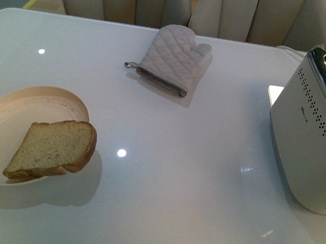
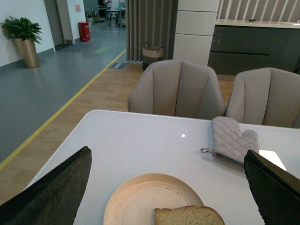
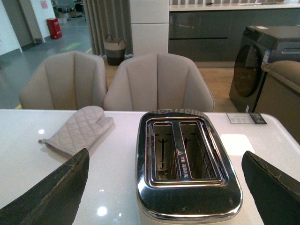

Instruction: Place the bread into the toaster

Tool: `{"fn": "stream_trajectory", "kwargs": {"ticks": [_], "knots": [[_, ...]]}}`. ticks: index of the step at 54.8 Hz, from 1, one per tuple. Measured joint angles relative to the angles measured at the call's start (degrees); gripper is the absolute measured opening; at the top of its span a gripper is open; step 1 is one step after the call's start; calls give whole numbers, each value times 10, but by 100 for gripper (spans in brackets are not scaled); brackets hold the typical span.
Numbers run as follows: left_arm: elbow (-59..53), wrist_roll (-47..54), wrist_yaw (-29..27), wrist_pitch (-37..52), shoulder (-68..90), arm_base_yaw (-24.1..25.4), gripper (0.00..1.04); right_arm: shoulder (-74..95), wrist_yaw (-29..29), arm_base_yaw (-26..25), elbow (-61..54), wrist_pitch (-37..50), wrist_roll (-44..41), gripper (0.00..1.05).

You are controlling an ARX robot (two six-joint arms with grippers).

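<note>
None of the task looked done. In the front view, the bread [image 1: 51, 149] lay on the plate [image 1: 3, 127], well apart from the toaster [image 1: 318, 134]. Its long axis ran aslant, rounded end toward the toaster. In the left wrist view, the left gripper [image 2: 167, 151] hung above the plate, jaws wide apart and empty. In the right wrist view, the right gripper [image 3: 165, 153], likewise spread, hovered over the toaster's empty slots.
</note>
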Motion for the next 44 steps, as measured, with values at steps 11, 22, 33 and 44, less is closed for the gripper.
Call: {"fn": "stream_trajectory", "kwargs": {"ticks": [11, 22, 33, 44], "knots": [[0, 0, 0, 0, 0, 0, 97, 0, 0, 0, 0, 0, 0, 96], [0, 0, 0, 0, 0, 0, 97, 0, 0, 0, 0, 0, 0, 96], [0, 0, 0, 0, 0, 0, 97, 0, 0, 0, 0, 0, 0, 96], [0, 0, 0, 0, 0, 0, 97, 0, 0, 0, 0, 0, 0, 96]]}}
